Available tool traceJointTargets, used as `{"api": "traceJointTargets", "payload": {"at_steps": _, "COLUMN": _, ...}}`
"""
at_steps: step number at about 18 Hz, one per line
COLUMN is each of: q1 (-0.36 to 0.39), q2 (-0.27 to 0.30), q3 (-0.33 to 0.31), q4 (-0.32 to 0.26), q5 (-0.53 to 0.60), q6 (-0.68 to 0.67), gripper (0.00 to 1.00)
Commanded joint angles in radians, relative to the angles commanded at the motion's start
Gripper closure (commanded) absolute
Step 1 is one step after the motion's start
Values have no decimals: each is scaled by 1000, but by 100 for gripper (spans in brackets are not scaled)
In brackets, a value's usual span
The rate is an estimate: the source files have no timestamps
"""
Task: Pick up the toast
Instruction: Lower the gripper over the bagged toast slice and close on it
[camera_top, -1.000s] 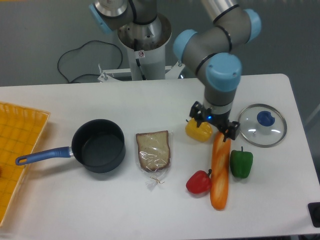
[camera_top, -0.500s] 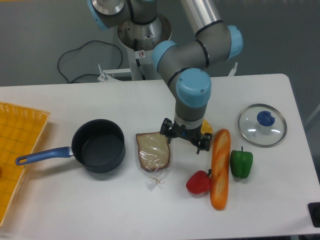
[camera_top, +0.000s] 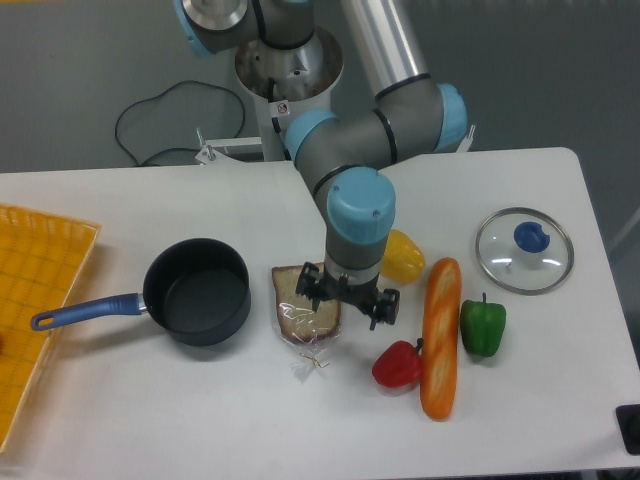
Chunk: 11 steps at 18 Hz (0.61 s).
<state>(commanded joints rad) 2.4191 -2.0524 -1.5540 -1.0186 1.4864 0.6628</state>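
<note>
The toast (camera_top: 300, 310), a light-brown slice in clear plastic wrap with a twisted tail toward the front, lies flat on the white table (camera_top: 150, 400) just right of the pot. My gripper (camera_top: 345, 298) hangs over the toast's right edge, fingers spread wide and open. One finger is above the slice, the other is to its right over bare table. Nothing is held. The gripper hides part of the toast's right side.
A dark pot with a blue handle (camera_top: 195, 292) sits left of the toast. To the right lie a yellow pepper (camera_top: 405, 255), an orange-brown baguette (camera_top: 440, 335), a red pepper (camera_top: 397, 366), a green pepper (camera_top: 482, 326) and a glass lid (camera_top: 524, 249). An orange tray (camera_top: 35, 290) is at far left.
The arm has swung left across the table, from above the baguette and yellow pepper to over the toast's right edge. The gripper stays open. No object has moved.
</note>
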Motion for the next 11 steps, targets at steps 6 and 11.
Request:
{"api": "traceJointTargets", "payload": {"at_steps": 6, "q1": -12, "q2": -26, "q3": 8, "q4": 26, "q5": 0, "q6": -9, "gripper": 7}}
{"api": "traceJointTargets", "payload": {"at_steps": 11, "q1": -34, "q2": -68, "q3": 17, "q4": 64, "q5": 0, "q6": -46, "gripper": 8}}
